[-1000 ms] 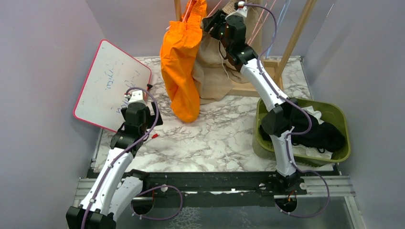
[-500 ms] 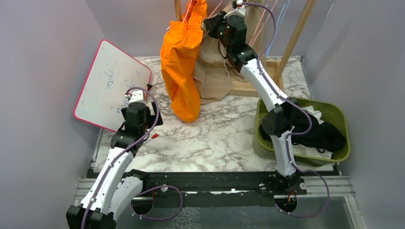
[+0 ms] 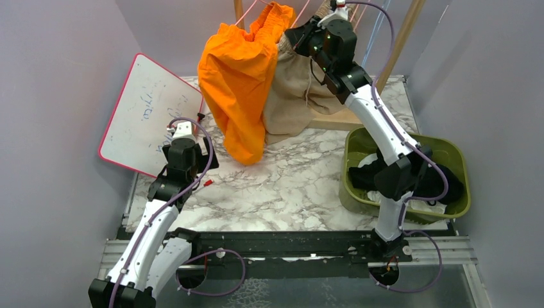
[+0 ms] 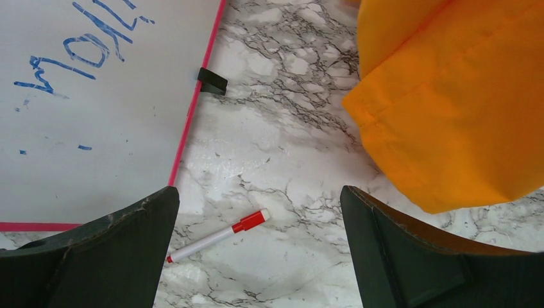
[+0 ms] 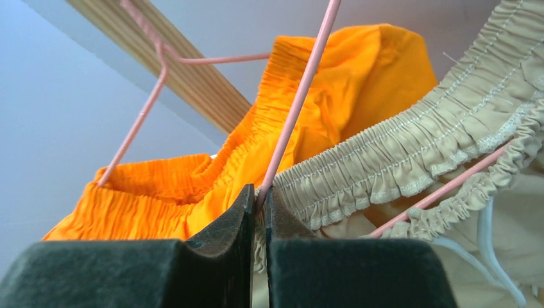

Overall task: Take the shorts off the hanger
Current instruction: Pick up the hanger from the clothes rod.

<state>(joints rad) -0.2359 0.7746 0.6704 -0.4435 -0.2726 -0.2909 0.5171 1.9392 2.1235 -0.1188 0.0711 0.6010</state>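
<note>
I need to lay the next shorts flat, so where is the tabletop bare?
Bare marble table lies in the middle, between the red marker and the green bin, this side of the orange shorts. Crowded: the back, under those and the tan shorts; the left, under the whiteboard.

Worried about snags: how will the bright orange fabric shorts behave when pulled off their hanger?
Probably floppy: the bright orange fabric shorts hang in loose folds. Likely light, draping from thin wire. Their gathered waist, bunched by the pink wire hanger, may cling.
</note>
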